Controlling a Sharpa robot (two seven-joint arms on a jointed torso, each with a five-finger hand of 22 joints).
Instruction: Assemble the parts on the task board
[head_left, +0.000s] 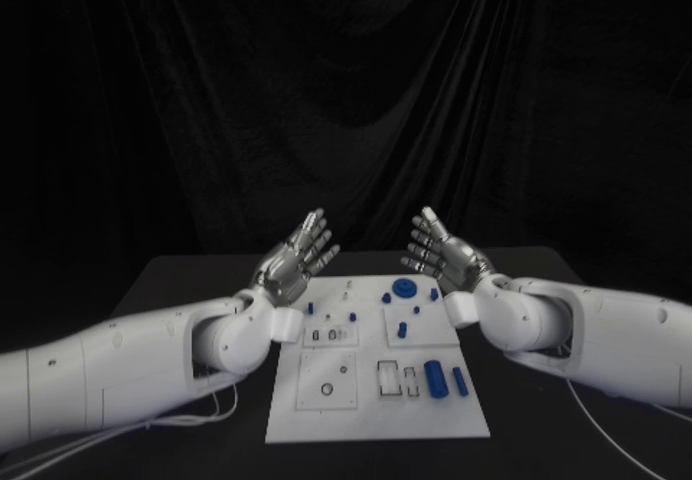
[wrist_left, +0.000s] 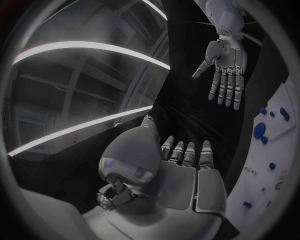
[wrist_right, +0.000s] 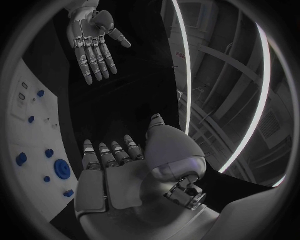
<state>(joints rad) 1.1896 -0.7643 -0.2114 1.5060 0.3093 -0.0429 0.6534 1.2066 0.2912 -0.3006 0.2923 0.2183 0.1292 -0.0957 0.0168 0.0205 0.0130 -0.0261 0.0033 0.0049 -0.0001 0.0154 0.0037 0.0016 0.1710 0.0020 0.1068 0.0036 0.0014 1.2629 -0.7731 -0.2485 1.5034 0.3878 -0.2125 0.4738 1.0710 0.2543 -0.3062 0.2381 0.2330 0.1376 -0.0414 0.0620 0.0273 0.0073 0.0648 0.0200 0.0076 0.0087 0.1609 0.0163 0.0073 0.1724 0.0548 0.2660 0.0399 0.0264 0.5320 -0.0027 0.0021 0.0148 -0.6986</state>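
Head view first: both hands are raised above the far edge of the task board (head_left: 378, 425), fingers stretched apart, nothing held. The left hand (head_left: 296, 258) is kept over the far left corner, the right hand (head_left: 444, 256) over the far right one, palms facing each other. Blue parts are scattered on the board: a round knob (head_left: 405, 289) near the far edge, two cylinders (head_left: 446, 380) toward the right edge. No grasp has been started, probably. One part should be picked and approached from straight above, so neighbours aren't nudged.
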